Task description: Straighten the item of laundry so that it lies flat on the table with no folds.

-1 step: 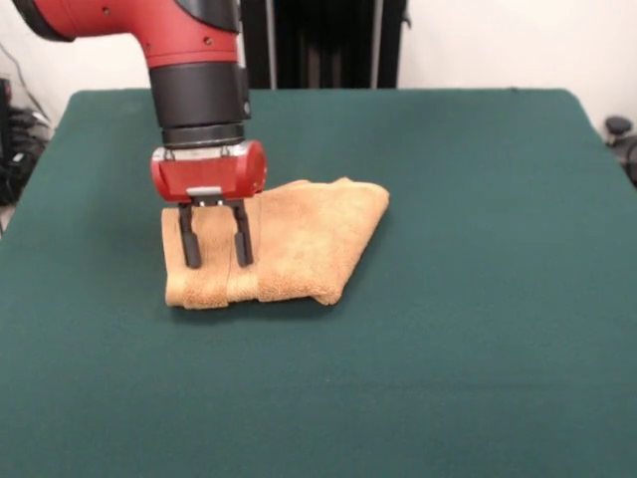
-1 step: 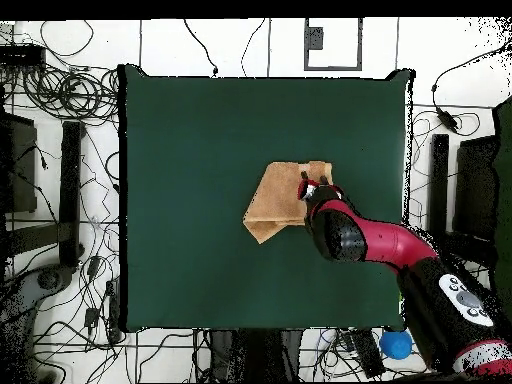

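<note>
The item of laundry point(image 1: 304, 244) is a golden-tan towel lying folded over on itself near the middle of the green table point(image 1: 458, 358). Its doubled layers show along the near edge, and one corner points to the right. My gripper point(image 1: 215, 261) hangs over the towel's left part, its two black fingers point(image 1: 189, 239) spread apart and open, tips down at the cloth. Seen from overhead, the towel point(image 2: 272, 205) is an uneven folded shape and the gripper point(image 2: 308, 187) sits at its right edge, partly hidden under the red arm.
The table point(image 2: 200, 150) extends far beyond the towel on every side. Cables and dark equipment point(image 2: 70, 170) lie on the floor around it. A blue ball point(image 2: 397, 345) rests off the table by the robot's base.
</note>
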### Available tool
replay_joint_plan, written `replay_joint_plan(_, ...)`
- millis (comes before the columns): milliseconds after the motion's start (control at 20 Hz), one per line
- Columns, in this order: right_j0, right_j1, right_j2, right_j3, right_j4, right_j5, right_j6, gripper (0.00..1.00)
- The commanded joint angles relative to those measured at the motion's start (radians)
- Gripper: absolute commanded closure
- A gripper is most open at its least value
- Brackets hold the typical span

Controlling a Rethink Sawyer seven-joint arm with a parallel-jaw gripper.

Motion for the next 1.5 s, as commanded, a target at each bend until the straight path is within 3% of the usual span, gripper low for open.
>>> replay_joint_plan(50, 0.014, 0.024, 0.147, 0.046, -0.059, 0.123, -0.053, 0.00)
replay_joint_plan(350, 0.075, -0.115, 0.034, 0.049, -0.086, 0.210, -0.081, 0.00)
replay_joint_plan(950, 0.039, -0.115, 0.049, 0.041, -0.139, 0.217, -0.060, 0.00)
replay_joint_plan(1150, -0.010, -0.067, 0.093, 0.038, -0.158, 0.197, -0.076, 0.00)
replay_joint_plan(1500, -0.147, 0.125, 0.240, 0.028, -0.248, 0.100, -0.103, 0.00)
